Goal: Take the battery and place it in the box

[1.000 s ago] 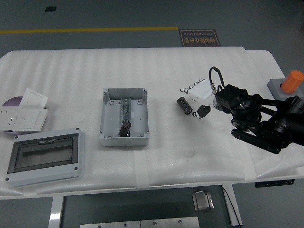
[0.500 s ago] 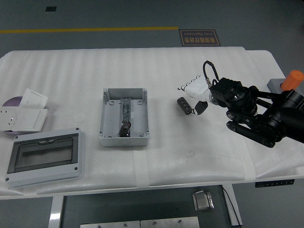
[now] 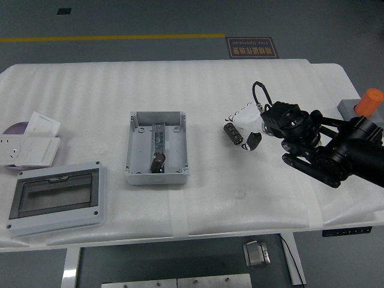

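Black battery [image 3: 233,133] right of open box [image 3: 156,147]

My right hand [image 3: 245,122] is white with dark fingertips and a black thumb. Behind it, a black cable loops over my wrist; my forearm is black, blocky linkage.

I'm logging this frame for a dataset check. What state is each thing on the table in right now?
battery: lying on the table, right of the box, not lifted.
right hand: at the battery, fingers open beside it; not grasping it yet.
box: open, lid off, one dark cylinder already inside.
clear-windowed cover: lying flat at the near left.
orange button: upright at the right edge.
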You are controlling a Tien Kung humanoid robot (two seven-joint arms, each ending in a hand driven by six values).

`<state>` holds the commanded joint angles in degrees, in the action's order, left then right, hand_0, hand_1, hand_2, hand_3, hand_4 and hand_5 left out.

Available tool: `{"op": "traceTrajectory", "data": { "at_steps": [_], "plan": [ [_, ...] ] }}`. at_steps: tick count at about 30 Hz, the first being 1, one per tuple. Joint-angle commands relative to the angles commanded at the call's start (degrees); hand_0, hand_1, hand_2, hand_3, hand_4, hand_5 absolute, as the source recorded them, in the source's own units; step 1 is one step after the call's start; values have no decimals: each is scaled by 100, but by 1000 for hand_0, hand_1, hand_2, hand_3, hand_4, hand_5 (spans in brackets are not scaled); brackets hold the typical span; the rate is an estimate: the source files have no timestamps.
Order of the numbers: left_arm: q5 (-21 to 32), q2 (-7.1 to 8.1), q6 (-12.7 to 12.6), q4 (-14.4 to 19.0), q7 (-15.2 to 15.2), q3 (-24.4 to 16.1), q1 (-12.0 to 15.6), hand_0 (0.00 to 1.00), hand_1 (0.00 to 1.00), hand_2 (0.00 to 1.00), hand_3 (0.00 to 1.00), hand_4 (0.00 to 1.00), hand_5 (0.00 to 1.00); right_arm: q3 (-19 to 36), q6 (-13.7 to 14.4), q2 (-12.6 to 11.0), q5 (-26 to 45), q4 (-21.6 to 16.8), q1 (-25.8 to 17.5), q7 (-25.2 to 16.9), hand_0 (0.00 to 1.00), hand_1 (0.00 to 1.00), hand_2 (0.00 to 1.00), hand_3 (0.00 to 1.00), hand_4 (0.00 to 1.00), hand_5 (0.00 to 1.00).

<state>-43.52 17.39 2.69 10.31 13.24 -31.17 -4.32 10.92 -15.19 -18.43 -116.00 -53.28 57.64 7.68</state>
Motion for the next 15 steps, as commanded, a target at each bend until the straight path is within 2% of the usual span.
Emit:
{"op": "traceTrajectory", "data": {
  "at_steps": [5,6,11,12,15],
  "plan": [
    [-64,-33,2,0,29,-73,70,632,643,473,544,602,367,22,45,21,34,81,-74,-22,952,885,929,998,685,303],
    [-73,-40,3,0,33,-82,81,632,643,473,543,601,369,19,64,24,47,84,-86,-21,950,871,903,998,641,264],
    [-77,-71,2,0,40,-84,114,632,643,473,543,601,369,7,187,48,109,101,-126,-19,950,871,903,998,641,264],
    [-72,-73,1,0,37,-77,115,632,643,473,544,599,372,4,208,52,123,104,-129,-19,942,840,862,972,446,207],
    [-41,-78,-4,0,25,-45,110,632,643,473,544,599,372,5,262,69,155,123,-138,-22,942,840,862,972,446,207]
  ]
}}
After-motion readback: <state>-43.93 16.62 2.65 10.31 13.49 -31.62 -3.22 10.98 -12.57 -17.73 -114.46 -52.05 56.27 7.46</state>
